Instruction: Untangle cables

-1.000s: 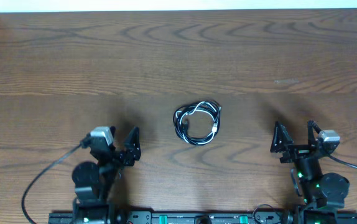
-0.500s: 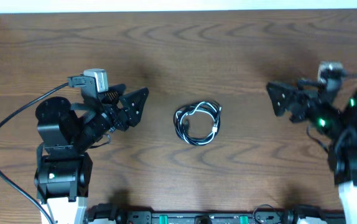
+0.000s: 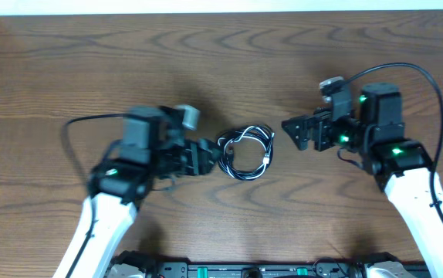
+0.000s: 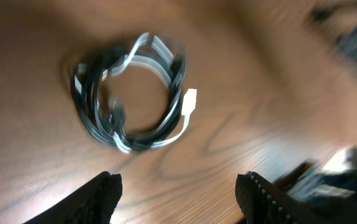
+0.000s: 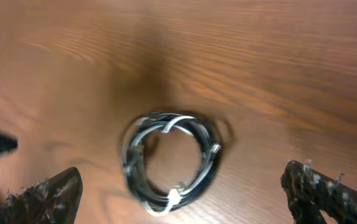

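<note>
The cables (image 3: 268, 154) lie as one small coil of black and white strands at the middle of the wooden table, a white plug on its right side. My left gripper (image 3: 210, 157) sits just left of the coil and is open. In the left wrist view the coil (image 4: 177, 87) lies ahead of the empty left gripper (image 4: 181, 199). My right gripper (image 3: 292, 131) hovers a short way right of the coil, wide open. The right wrist view shows the coil (image 5: 209, 165) ahead of and between the spread fingers of the right gripper (image 5: 185, 199), with nothing held.
Brown wood-grain tabletop (image 3: 221, 69) stretches bare behind the coil. A black rail (image 3: 221, 270) runs along the front edge between the arm bases. Thick black arm cables loop beside each arm.
Both arms have swung from the front corners toward the coil, the left from the left and the right from the right. The left jaws have narrowed a little. The coil has not moved.
</note>
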